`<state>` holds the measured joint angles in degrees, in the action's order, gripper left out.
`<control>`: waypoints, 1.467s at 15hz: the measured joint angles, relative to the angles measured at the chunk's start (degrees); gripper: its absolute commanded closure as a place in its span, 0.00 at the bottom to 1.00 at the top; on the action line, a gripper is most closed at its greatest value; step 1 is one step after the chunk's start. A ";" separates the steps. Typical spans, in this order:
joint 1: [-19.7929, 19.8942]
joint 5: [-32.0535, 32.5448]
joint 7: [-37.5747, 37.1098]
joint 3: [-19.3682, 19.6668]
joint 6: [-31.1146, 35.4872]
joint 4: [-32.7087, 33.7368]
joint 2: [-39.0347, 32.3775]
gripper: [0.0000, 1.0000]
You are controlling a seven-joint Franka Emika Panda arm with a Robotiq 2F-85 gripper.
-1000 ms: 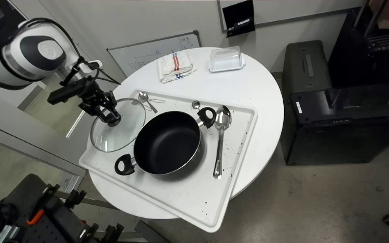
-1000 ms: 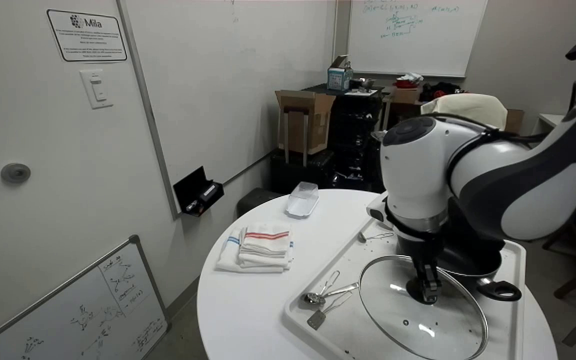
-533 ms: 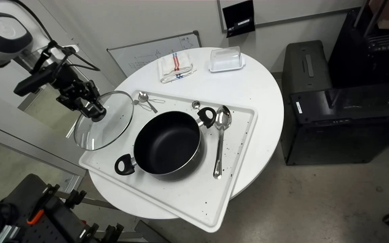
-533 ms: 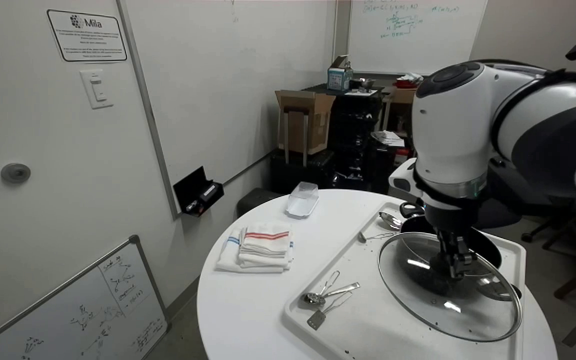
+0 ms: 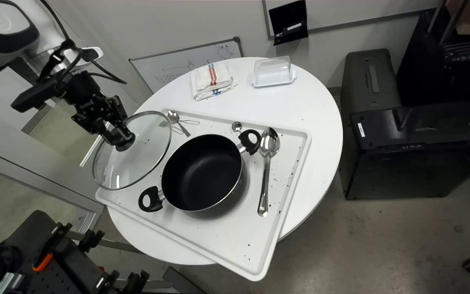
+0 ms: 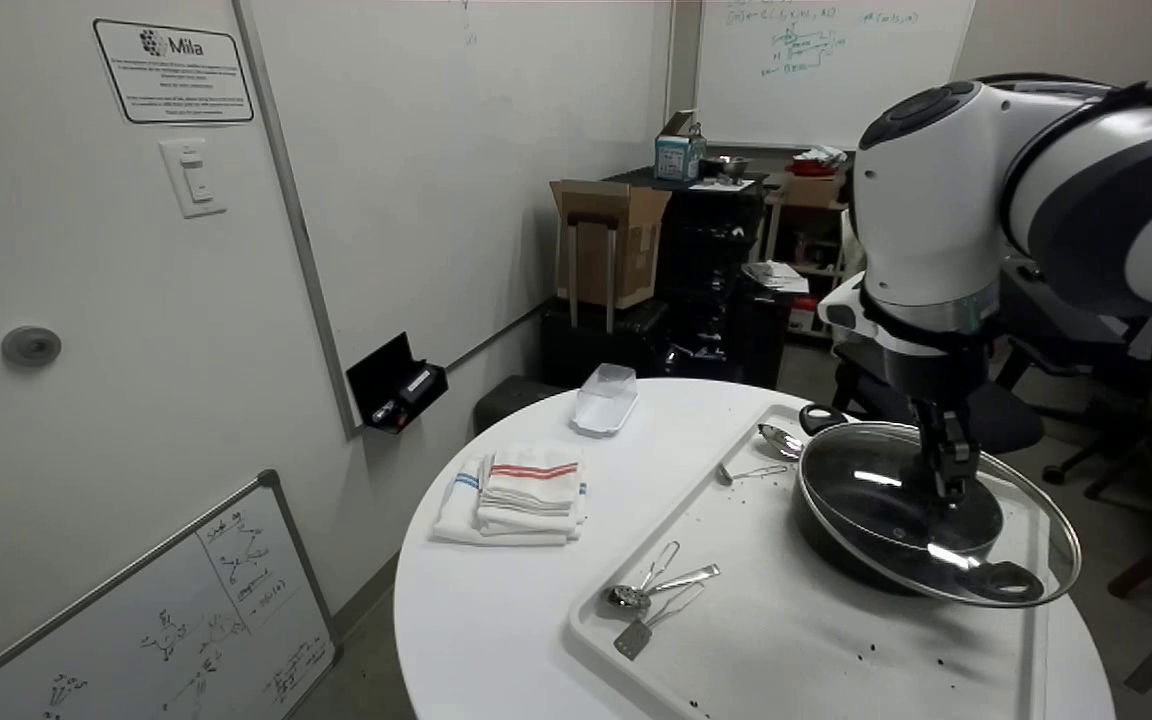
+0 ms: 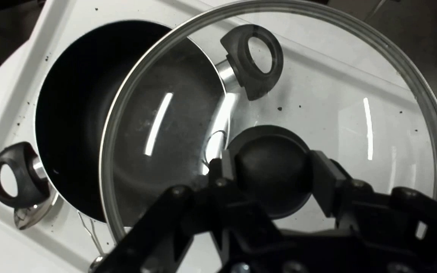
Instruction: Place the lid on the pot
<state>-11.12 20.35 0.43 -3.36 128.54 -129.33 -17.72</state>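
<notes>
The clear glass lid [image 5: 147, 159] has a metal rim and a black knob. It hangs in the air, with my gripper [image 5: 123, 141] shut on the knob. In the wrist view my fingers [image 7: 271, 170] press both sides of the knob. The black pot [image 5: 202, 171] stands open on the tray. In an exterior view the lid [image 6: 876, 500] covers much of the pot [image 6: 826, 545] along the line of sight. In the wrist view the lid [image 7: 340, 68] overlaps only part of the pot [image 7: 74, 106], offset to one side. One pot handle [image 7: 260, 60] shows through the glass.
A white tray [image 5: 222, 243] on a round table bears a large metal spoon [image 5: 269, 147] by the pot's far handle. Several small utensils [image 6: 641, 600] lie near the tray edge. Folded towels [image 5: 212, 79] and a clear-covered dish [image 5: 273, 72] stand on the table [image 5: 316, 106].
My gripper has raised the lid and carried it toward the pot as seen in an exterior view. In the last half second it shifted a little further. The pot has not moved.
</notes>
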 measured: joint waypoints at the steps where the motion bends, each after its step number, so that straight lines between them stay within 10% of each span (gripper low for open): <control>1: 1.04 0.00 0.03 0.45 -0.01 -0.06 -0.01 0.75; 22: 10.90 -1.73 0.07 5.13 1.23 6.98 -9.79 0.75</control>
<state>-0.21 18.62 0.51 1.76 129.77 -122.35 -27.51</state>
